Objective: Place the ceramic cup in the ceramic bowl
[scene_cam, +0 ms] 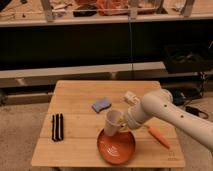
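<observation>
The pale ceramic cup hangs tilted just over the far left rim of the orange-red ceramic bowl, which sits at the front of the wooden table. My gripper is at the cup's right side, shut on it, with the white arm reaching in from the right. Whether the cup's base touches the bowl I cannot tell.
A blue sponge lies near the table's middle, behind the cup. A black object with pale stripes lies at the left. An orange carrot lies at the right, under the arm. Dark shelving stands behind the table.
</observation>
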Robot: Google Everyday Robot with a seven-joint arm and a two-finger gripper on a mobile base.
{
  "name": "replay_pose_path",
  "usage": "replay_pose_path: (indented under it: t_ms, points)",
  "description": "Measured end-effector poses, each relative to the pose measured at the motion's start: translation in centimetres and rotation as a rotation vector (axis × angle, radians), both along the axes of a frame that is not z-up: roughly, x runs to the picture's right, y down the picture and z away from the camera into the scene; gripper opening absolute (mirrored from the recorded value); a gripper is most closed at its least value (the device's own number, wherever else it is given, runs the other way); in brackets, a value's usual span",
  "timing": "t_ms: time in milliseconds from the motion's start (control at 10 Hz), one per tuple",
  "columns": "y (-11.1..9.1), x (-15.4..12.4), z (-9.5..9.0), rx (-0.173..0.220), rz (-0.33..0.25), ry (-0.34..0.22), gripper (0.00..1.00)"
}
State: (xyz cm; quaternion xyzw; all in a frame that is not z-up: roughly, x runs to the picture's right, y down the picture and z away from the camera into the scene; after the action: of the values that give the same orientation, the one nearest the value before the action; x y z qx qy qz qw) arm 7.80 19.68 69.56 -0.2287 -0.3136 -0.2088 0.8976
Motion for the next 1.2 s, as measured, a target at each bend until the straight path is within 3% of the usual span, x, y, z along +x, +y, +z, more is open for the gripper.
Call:
replay_pose_path:
  t_ms: [1200]
  points:
    - [2.4, 1.5, 1.1, 0.004, -0.036, -0.054, 0.00]
